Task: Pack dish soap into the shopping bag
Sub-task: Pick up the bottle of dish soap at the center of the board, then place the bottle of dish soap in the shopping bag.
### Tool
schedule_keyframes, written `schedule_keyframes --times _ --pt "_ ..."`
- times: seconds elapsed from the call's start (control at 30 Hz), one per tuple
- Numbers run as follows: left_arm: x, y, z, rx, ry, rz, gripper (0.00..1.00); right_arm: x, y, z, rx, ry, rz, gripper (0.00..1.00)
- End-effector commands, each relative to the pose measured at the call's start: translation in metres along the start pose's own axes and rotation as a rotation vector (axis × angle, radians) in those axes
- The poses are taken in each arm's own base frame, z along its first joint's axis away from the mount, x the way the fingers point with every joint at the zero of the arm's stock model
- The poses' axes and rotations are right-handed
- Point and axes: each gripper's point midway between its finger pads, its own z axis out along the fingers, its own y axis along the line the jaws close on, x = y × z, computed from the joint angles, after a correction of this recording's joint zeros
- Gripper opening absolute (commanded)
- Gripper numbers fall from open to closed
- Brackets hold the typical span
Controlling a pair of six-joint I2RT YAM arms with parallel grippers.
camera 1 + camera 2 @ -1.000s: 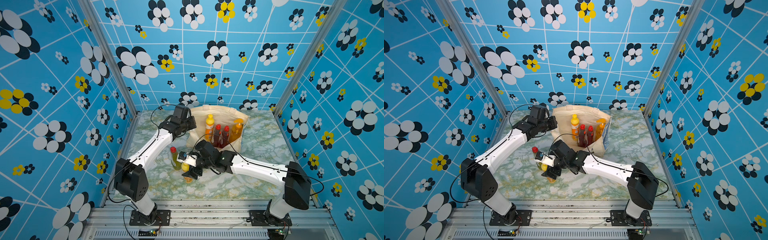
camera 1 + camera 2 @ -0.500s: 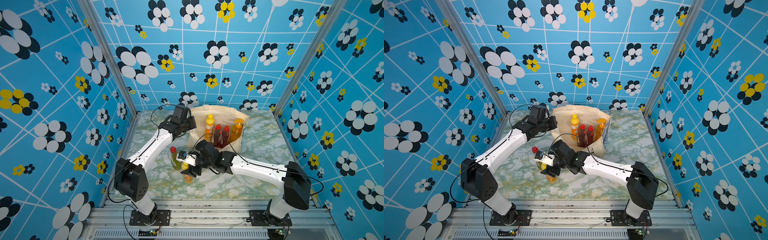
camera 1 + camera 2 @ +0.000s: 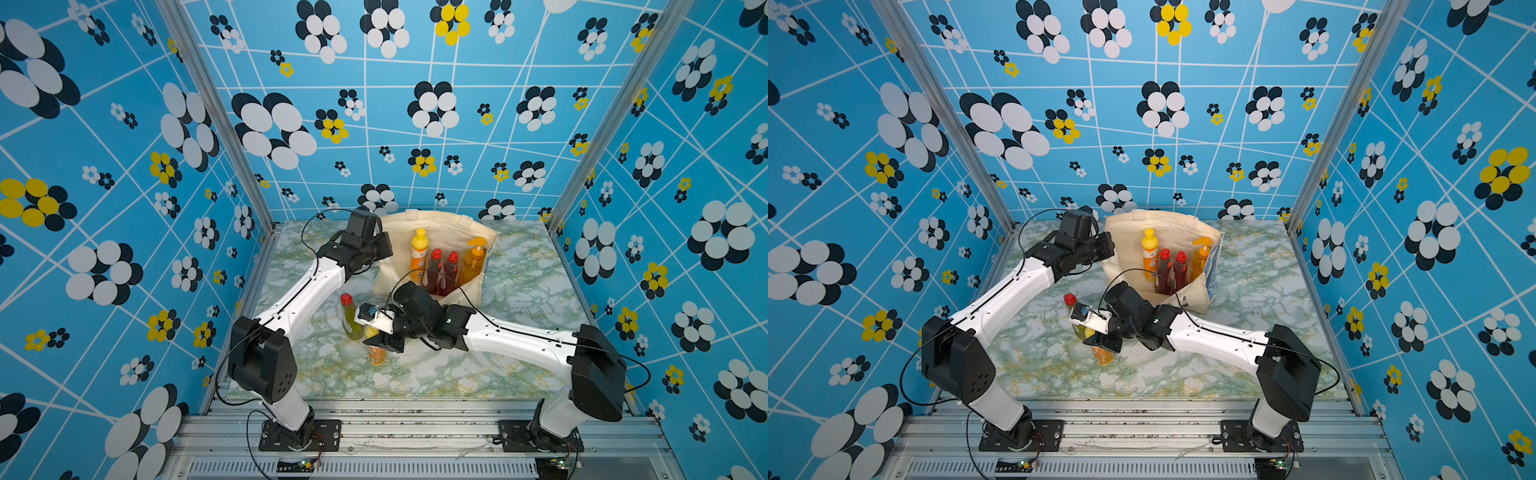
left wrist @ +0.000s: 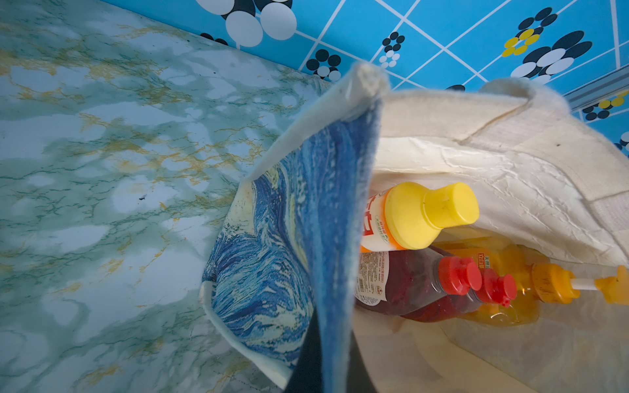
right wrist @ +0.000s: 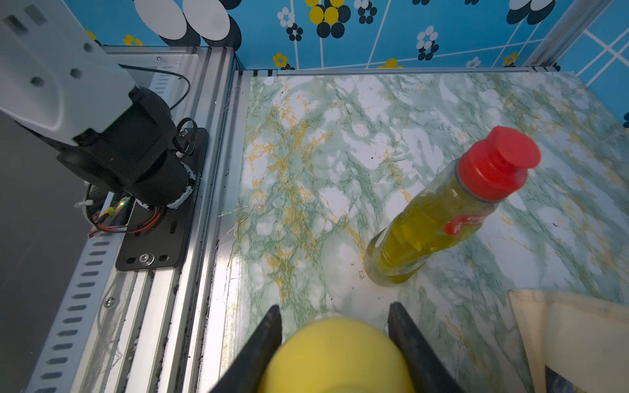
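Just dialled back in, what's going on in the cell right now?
The left hand is pinching the rim of the shopping bag, holding it open; four soap bottles sit inside. The right hand has its fingers either side of the top of a yellow-capped orange bottle standing on the table; I can't tell whether it grips yet. An olive-green bottle stands beside it, not yet packed.
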Motion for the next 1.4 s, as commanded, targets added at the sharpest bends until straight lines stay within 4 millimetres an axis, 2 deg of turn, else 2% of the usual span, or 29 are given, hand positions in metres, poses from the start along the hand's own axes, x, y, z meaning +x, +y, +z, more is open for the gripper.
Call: schedule_keyframes --times 0.0,0.23,0.7,0.9,0.93,0.97,1.13,1.37 --pt "-0.011 -0.002 -0.002 0.011 -0.024 0.002 0.00 -0.020 -0.012 -0.019 0.090 -0.049 -0.011 0.29" --pt "-0.010 -0.002 -0.002 0.009 -0.022 0.003 0.00 -0.046 -0.036 -0.053 0.246 -0.095 0.022 0.27" --pt "-0.008 -0.002 0.001 0.012 -0.014 0.001 0.00 -0.109 -0.082 -0.156 0.561 -0.145 0.071 0.20" --pt "-0.006 -0.003 0.003 0.013 -0.005 0.002 0.00 -0.136 -0.091 -0.194 0.633 -0.203 0.090 0.19" --pt "-0.006 -0.003 0.004 0.014 -0.004 0.002 0.00 -0.151 -0.093 -0.209 0.651 -0.248 0.093 0.19" --pt "-0.005 -0.004 0.004 0.016 -0.002 0.004 0.00 -0.156 -0.094 -0.217 0.665 -0.264 0.097 0.19" --pt "-0.005 -0.004 0.004 0.016 -0.001 0.005 0.00 -0.169 -0.103 -0.247 0.726 -0.316 0.116 0.19" --pt "-0.004 -0.003 0.004 0.014 0.001 0.006 0.00 -0.180 -0.107 -0.275 0.751 -0.381 0.122 0.19"
